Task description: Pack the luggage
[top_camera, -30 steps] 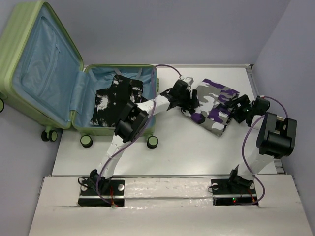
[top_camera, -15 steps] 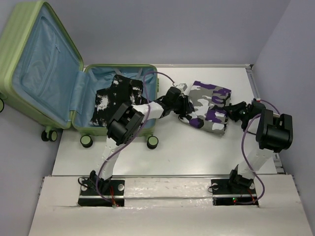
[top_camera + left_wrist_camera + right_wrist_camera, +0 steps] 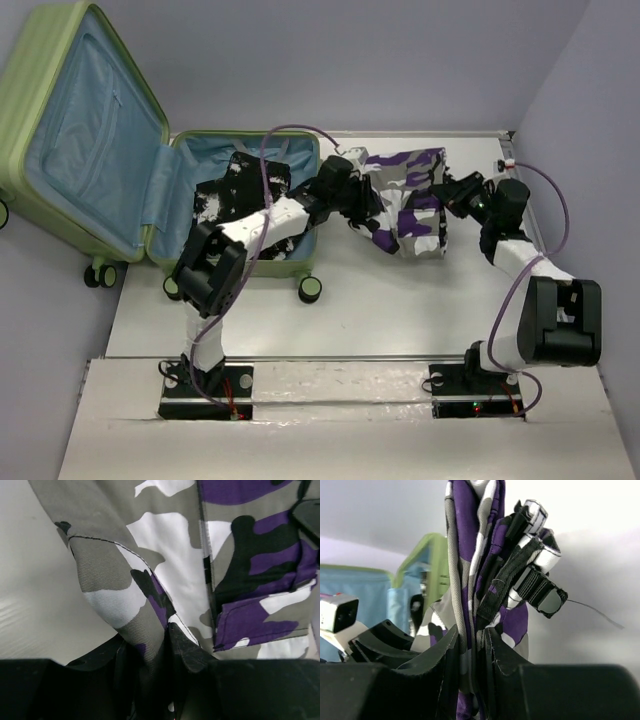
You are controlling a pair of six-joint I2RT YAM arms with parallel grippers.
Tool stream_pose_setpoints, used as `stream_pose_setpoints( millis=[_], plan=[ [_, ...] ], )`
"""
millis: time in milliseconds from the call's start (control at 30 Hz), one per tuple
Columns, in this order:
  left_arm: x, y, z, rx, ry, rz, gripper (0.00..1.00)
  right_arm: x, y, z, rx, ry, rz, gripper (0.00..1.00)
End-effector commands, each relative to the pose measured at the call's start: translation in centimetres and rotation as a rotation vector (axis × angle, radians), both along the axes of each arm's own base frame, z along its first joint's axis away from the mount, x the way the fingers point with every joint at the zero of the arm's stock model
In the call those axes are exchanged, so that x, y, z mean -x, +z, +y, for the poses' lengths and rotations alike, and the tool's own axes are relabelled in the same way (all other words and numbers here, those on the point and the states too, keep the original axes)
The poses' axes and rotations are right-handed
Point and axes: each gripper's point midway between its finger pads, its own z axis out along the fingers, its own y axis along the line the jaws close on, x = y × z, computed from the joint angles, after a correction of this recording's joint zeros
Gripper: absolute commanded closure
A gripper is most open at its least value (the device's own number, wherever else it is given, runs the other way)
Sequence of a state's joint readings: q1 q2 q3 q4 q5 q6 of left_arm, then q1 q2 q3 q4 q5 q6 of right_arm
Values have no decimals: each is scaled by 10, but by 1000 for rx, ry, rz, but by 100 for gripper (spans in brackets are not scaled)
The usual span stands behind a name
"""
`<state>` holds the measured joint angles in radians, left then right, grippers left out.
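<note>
The luggage (image 3: 25,90) lies open at the left, its lid with blue lining leaning back; its green edge (image 3: 436,555) also shows in the right wrist view. A purple, grey and white camouflage garment (image 3: 408,195) hangs lifted off the table between my two grippers, just right of the suitcase. My left gripper (image 3: 352,197) is shut on the garment's left edge, the cloth pinched between its fingers (image 3: 167,647). My right gripper (image 3: 452,190) is shut on the right edge, several folded layers and a black strap (image 3: 520,575) rising from its jaws (image 3: 472,647).
A black-and-white garment (image 3: 235,200) lies in the suitcase's base half. The suitcase's wheels (image 3: 310,289) stick out from its front side. The left arm reaches across the base half's right rim. Grey walls close in behind and on the right.
Both grippers went from open to shut on the camouflage garment. They lifted it off the table and carried it left, toward the suitcase.
</note>
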<state>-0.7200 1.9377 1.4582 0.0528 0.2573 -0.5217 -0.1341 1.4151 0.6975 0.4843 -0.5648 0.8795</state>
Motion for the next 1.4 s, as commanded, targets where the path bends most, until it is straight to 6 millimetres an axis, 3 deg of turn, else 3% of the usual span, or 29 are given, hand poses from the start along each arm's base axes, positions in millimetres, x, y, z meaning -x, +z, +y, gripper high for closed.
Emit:
stream_pose_setpoints(
  millis=[0,33,100,133,200,233,267,300,333,367,400,433,467,500,533,567,667,800,833,933,967,1033,1067,1133,1167,1233,1267,1333,1367],
  plan=[
    [-11,137,38,181,50,-228,94,-12,111,56,18,122,-261,93],
    [-13,148,51,187,71,-239,94,-12,104,65,16,136,-241,93],
    [-20,165,81,189,130,-268,94,-21,136,88,9,164,-298,93],
    [-26,179,115,184,197,-292,94,-25,130,114,-6,215,-277,93],
    [-24,193,162,147,294,-325,94,-37,158,142,-25,247,-327,93],
    [-35,194,199,123,378,-334,94,-43,141,173,-29,292,-284,93],
    [-35,196,219,109,420,-343,94,-36,163,188,-40,324,-331,93],
    [-34,189,241,76,466,-333,94,-53,163,207,-35,331,-325,93],
    [-35,185,282,45,567,-328,94,-49,158,239,-39,384,-300,93],
    [-33,179,303,22,617,-317,87,-61,127,261,-27,411,-240,92],
    [-24,175,323,-13,668,-312,51,-66,144,282,-26,439,-281,86],
    [-23,157,355,-89,783,-289,28,-57,135,312,-13,491,-271,58],
    [-18,151,385,-138,873,-280,6,-59,111,326,34,509,-202,40],
    [-6,140,402,-197,921,-265,1,-73,98,343,107,529,-209,12],
    [-1,138,421,-227,974,-262,1,-77,82,348,157,536,-167,11],
    [5,139,429,-246,998,-267,1,-78,57,344,210,532,-89,0],
    [24,161,427,-212,996,-321,1,-80,42,336,275,513,-69,0],
    [60,208,409,-106,970,-429,1,-71,54,323,359,515,-109,0],
    [68,217,409,-95,977,-450,1,-65,72,316,367,502,-142,0],
    [101,233,425,-113,1064,-491,1,-51,75,302,414,500,-161,0],
    [111,233,437,-154,1126,-496,1,-42,97,295,413,490,-202,1],
    [137,224,464,-278,1236,-476,1,-30,96,284,445,487,-212,1],
    [146,220,472,-323,1274,-464,1,-20,120,277,437,477,-263,2],
    [178,210,502,-464,1413,-431,1,-5,113,266,451,482,-263,6],
    [190,205,511,-519,1462,-412,1,7,134,260,431,474,-315,8],
    [205,195,530,-621,1564,-381,1,22,120,255,436,501,-304,12],
    [219,198,544,-690,1675,-379,1,29,118,253,435,515,-306,13],
    [221,209,553,-710,1778,-439,2,46,125,252,409,555,-343,12],
    [226,214,559,-775,1813,-443,4,53,110,251,410,580,-320,12]
  ],
)
